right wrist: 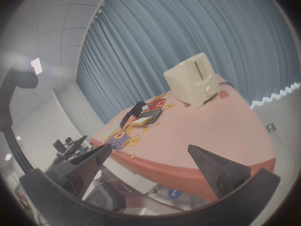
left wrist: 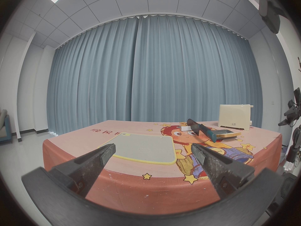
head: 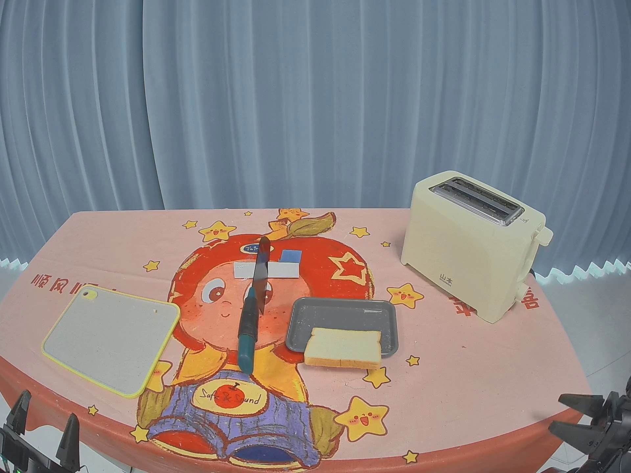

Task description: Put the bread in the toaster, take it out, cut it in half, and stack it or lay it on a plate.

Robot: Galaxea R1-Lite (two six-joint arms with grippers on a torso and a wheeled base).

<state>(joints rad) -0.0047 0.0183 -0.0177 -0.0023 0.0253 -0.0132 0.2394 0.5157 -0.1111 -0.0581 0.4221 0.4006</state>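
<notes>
A slice of bread (head: 343,348) lies on the near edge of a grey tray (head: 342,313) in the table's middle. The cream toaster (head: 474,242) stands at the back right with both slots bare. A knife (head: 253,303) with a teal handle rests on a white stand left of the tray. A grey cutting board (head: 110,338) with a yellow rim lies at the front left. My left gripper (head: 43,423) hangs open below the table's front left edge. My right gripper (head: 575,415) is open off the front right corner. Bread (right wrist: 141,121) and toaster (right wrist: 191,79) also appear in the right wrist view.
A pink cartoon-printed cloth (head: 460,376) covers the rectangular table. Blue curtains (head: 315,87) hang behind it. A small blue block (head: 290,256) sits by the knife stand. The cutting board (left wrist: 142,147) lies just beyond my left gripper's fingers (left wrist: 94,160).
</notes>
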